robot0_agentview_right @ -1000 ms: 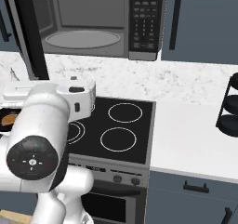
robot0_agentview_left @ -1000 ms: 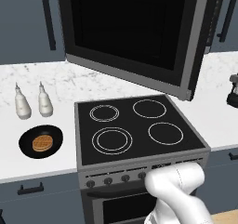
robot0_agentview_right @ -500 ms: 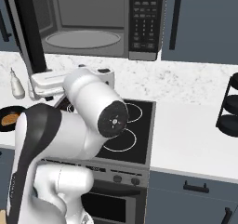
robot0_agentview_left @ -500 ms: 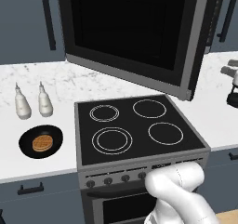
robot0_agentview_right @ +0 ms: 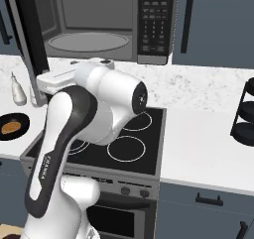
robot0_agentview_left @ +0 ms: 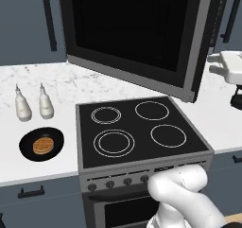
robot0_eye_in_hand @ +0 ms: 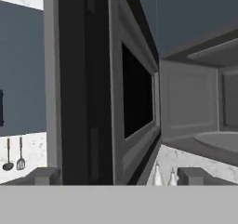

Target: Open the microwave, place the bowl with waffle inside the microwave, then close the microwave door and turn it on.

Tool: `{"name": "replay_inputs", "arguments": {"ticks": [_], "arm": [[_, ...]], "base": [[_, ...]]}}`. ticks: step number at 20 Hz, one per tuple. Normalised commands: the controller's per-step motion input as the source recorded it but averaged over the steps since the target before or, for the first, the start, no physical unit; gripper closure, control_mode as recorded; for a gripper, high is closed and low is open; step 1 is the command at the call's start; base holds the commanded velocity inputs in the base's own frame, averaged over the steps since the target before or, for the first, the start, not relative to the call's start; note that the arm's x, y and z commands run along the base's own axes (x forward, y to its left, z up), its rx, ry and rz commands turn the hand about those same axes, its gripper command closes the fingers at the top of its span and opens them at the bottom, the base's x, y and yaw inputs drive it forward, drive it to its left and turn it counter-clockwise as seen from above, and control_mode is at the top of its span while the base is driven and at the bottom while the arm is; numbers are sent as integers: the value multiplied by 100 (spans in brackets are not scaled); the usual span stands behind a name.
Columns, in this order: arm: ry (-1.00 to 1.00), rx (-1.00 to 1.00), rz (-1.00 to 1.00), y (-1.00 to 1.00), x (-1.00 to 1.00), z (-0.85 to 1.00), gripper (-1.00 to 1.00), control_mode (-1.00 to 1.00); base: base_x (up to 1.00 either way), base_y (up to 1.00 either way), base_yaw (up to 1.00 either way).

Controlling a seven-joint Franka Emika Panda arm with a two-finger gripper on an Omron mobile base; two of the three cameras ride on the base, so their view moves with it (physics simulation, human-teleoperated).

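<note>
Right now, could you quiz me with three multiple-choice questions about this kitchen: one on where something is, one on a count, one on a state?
1. Where is the bowl with waffle?
A. on the counter left of the stove
B. inside the microwave
C. on a stove ring

2. How many white bottles stand behind the bowl?
A. one
B. two
C. four

3. How is the microwave door?
A. shut
B. missing
C. swung open

Answers:
1. A, it lies on the white counter beside the stove.
2. B, a pair stands side by side.
3. C, the right base view shows the microwave cavity and turntable bare.
</note>
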Motion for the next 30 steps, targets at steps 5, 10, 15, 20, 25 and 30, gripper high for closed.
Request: {"name": "replay_inputs", "arguments": {"ticks": [5,10,15,20,25,30], "arm": [[0,0,16,65,0,0,-100,-100],[-1,0,21,20,-4,6,-100,-100],[0,0,44,0,-18,0,-100,-100],[0,0,52,21,-25,0,-100,-100],[0,-2,41,71,-29,0,-100,-100],[-1,-3,12,84,-33,0,-100,-100]], "base": [[0,0,0],[0,0,0],[0,0,0],[0,0,0],[0,0,0],[0,0,0]]}}
